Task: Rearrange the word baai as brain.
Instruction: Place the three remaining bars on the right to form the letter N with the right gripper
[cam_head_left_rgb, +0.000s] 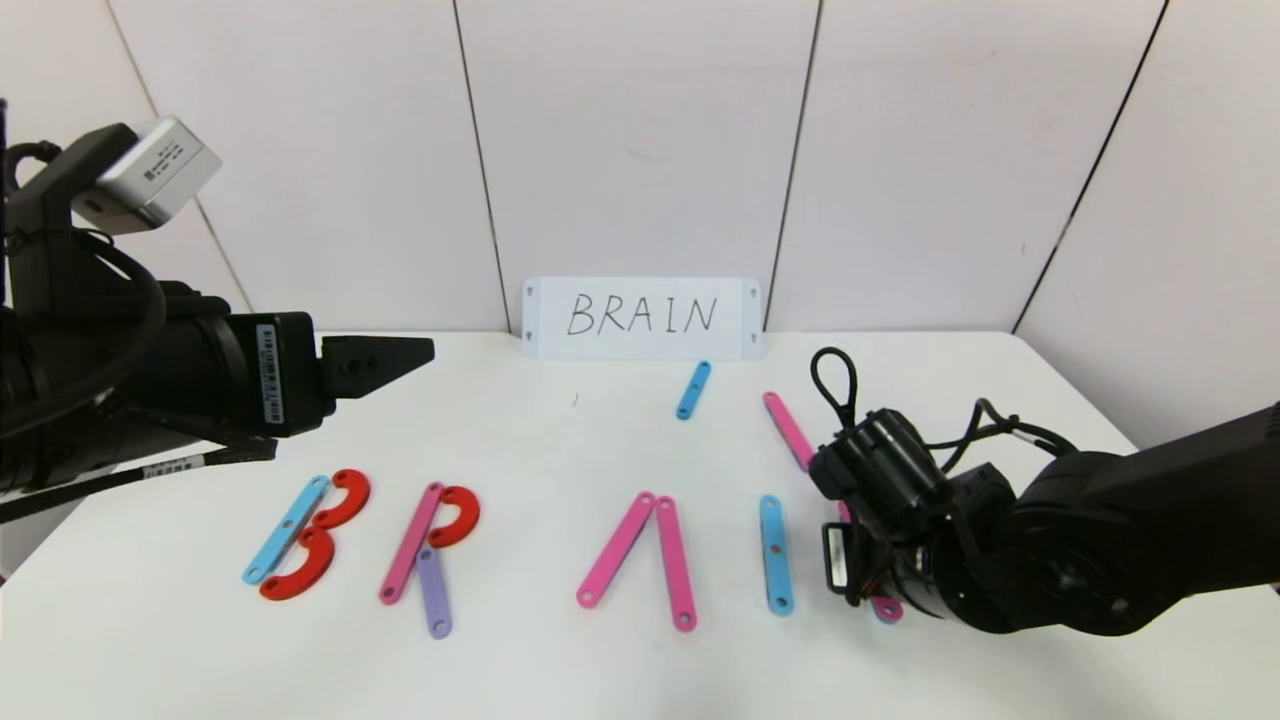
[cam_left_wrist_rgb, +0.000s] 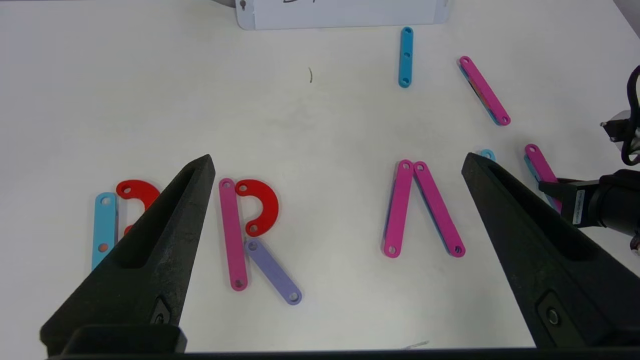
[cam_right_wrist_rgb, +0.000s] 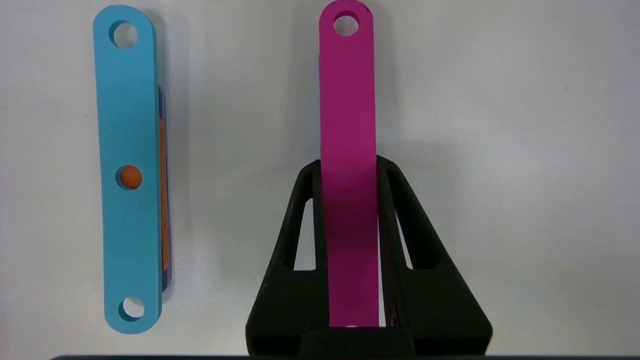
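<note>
Right tool (cam_right_wrist_rgb: 350, 172) pinching the pink strip (cam_right_wrist_rgb: 348, 100) just right of the blue strip (cam_right_wrist_rgb: 129, 165) on the surface — careless setting down could knock it crooked — left tool (cam_left_wrist_rgb: 335, 165) spread, hovering left.

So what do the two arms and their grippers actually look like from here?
Both arms are black. The left gripper has matte black wedge-shaped fingers with long slots; a silver box camera sits on its wrist, with a white barcode label and looping black cables. The right gripper has black triangular fingers with cut-out windows; its wrist carries looping black cables and a small white label.
</note>
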